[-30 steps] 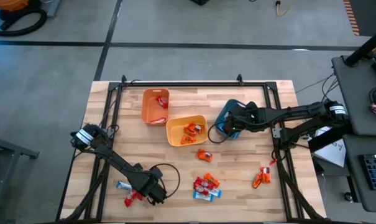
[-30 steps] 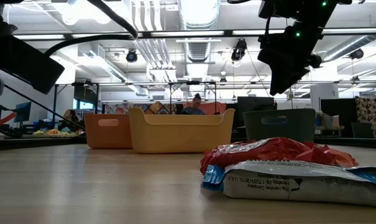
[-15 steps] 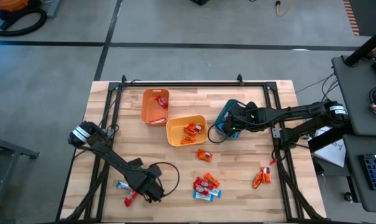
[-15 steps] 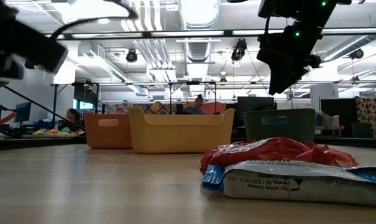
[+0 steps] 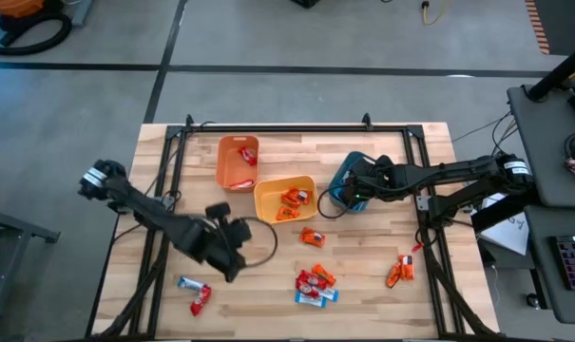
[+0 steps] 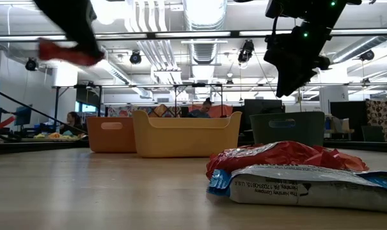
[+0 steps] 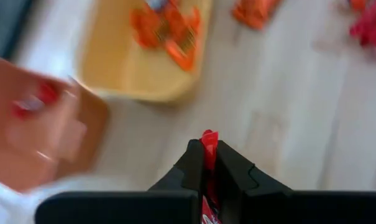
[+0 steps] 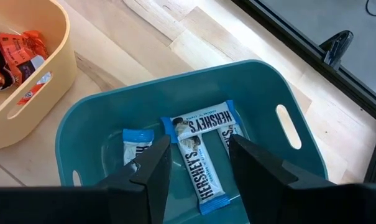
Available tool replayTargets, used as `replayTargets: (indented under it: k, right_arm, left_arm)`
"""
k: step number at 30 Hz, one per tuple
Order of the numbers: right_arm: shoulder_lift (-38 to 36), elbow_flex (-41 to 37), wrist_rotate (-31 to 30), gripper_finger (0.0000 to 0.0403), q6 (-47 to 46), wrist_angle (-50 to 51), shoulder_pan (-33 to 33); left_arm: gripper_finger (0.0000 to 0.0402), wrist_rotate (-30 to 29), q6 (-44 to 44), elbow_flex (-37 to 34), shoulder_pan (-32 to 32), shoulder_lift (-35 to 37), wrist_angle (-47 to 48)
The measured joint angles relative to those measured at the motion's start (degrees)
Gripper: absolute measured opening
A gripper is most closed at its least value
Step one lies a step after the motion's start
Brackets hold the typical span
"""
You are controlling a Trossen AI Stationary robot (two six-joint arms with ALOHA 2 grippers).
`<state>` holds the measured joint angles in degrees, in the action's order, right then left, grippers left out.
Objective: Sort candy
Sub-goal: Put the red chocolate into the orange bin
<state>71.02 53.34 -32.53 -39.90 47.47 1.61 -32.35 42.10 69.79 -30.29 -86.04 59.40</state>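
Observation:
My left gripper (image 7: 209,146) hangs above the table's near left part, short of the yellow bin (image 5: 268,201), and is shut on a red candy (image 7: 209,140). In the low view that candy (image 6: 65,52) shows high up at the left. My right gripper (image 8: 200,165) stands open over the teal bin (image 8: 262,81), in which several blue-and-white bars (image 8: 203,146) lie. A red candy (image 5: 200,301) and a blue-and-white bar (image 5: 186,283) lie on the table near its near left corner. My left gripper pinches the red candy between its two fingers, and one end of the wrapper (image 7: 209,137) sticks out past the fingertips. The candy is lifted clear of the table. The fingers slant down toward the bins.
The orange bin (image 5: 232,169) holds red candy and the yellow bin holds orange packets (image 5: 292,199). Loose candy lies at the table's middle (image 5: 313,237), as a pile near the front (image 5: 316,283) and toward the right (image 5: 399,271). People sit in the room behind.
My left gripper has risen from the near left corner with a red candy and gone toward the far side and the bins, turning as it went. The candy is lifted clear. One red candy and a blue-and-white bar have stayed on the table.

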Motion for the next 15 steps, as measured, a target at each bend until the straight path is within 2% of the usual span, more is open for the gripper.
replayTargets:
  k: [7, 15]
  right_arm:
    - [0.0, 0.0, 0.0, 0.0146, 0.0, -0.4, 0.0]
    - [0.0, 0.0, 0.0, 0.0146, 0.0, -0.9, 0.0]
  left_arm:
    - [0.0002, -11.6, -10.7, -0.1, 8.3, 9.5, -0.4]
    - [0.0002, -13.7, -24.2, -0.2, 23.7, 13.9, -6.8]
